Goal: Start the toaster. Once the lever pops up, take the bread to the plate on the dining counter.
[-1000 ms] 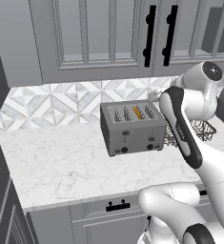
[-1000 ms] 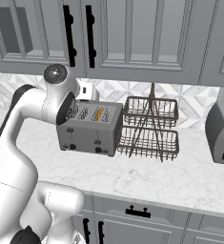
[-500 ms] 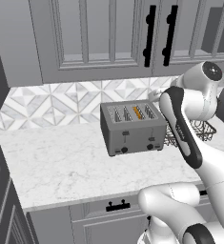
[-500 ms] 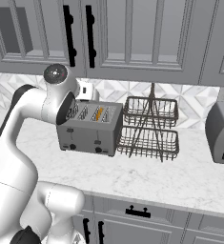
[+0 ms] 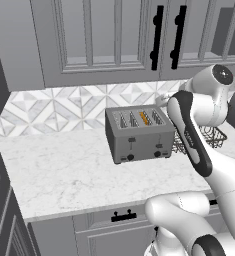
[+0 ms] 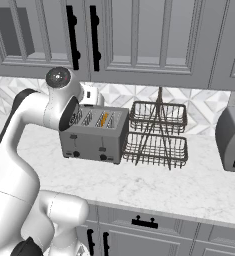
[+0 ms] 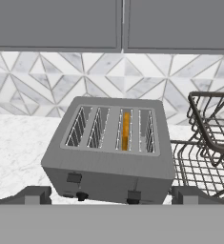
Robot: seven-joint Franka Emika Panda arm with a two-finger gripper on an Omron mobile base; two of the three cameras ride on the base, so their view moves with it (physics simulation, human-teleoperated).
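The toaster is set on the white marble tabletop, its back near the patterned tile backsplash and its front face turned toward the tabletop's near edge. Four slots are seen in its top. The bread is lodged upright in the third slot counted from the toaster's left end as seen in the hand view, sunk so that only its orange top edge and upper part are seen; in the left base view the same orange slice is seen in one of the middle slots. Two slider levers and two small black knobs are carried on the toaster's front face; the left lever is seen higher on the face than the right lever.

A two-tier dark wire rack is placed just beside the toaster's right end, on the same tabletop. Grey cabinet doors with black handles are hung above the toaster. A grey appliance is seen well beyond the rack, away from the toaster.

The claw is held in front of and above the toaster, apart from it, with its two tips spread wide and nothing gripped between them.
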